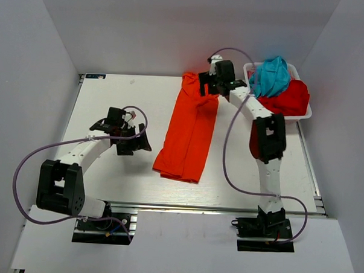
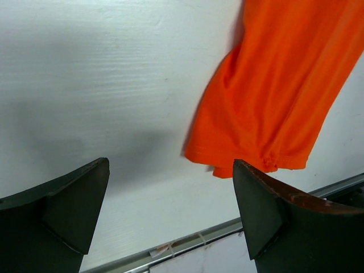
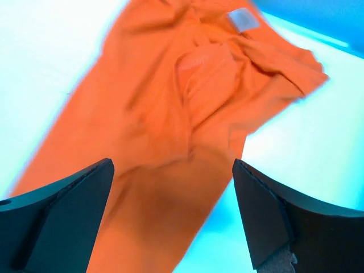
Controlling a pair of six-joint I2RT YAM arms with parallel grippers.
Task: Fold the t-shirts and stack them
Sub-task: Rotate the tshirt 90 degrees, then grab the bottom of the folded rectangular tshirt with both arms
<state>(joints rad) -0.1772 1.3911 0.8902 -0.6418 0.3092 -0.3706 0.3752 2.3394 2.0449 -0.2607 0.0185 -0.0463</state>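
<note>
Orange shirt (image 1: 188,137) lies long on the bench (image 1: 111,97).
Right gripper (image 3: 173,162) over its collar, left gripper (image 2: 170,164) near its hem, both spread wide, empty; best pinch both layers, then lift slowly.

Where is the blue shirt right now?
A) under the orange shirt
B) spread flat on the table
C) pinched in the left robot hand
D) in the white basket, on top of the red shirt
D: the top view shows the teal-blue shirt bunched up in the white basket at the far right of the table, sitting on the red shirt.
</note>
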